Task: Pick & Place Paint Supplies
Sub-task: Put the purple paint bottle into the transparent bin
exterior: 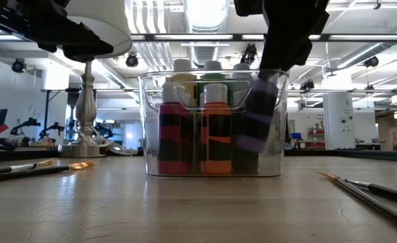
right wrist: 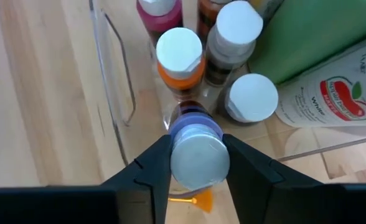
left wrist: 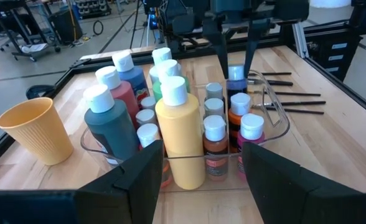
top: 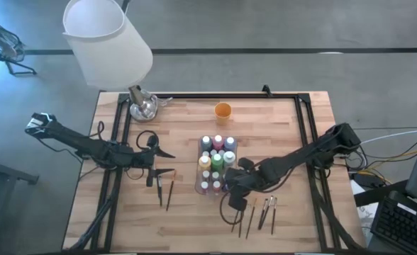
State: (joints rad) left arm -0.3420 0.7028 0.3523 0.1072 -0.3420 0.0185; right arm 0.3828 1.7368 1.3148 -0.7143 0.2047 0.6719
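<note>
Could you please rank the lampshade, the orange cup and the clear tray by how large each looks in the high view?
1. Lampshade: clearly largest, though it sits nearer the overhead camera, which inflates it.
2. Clear tray, packed with paint bottles.
3. Orange cup: smallest.

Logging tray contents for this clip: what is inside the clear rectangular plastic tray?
The clear rectangular plastic tray holds upright paint bottles, among them a tall yellow one. The right gripper grips a purple-labelled bottle at one corner. Labels of bottles behind others are hidden.

Right gripper (right wrist: 195, 165) clamped on a load; left gripper (left wrist: 201, 171) gapes, idle.
</note>
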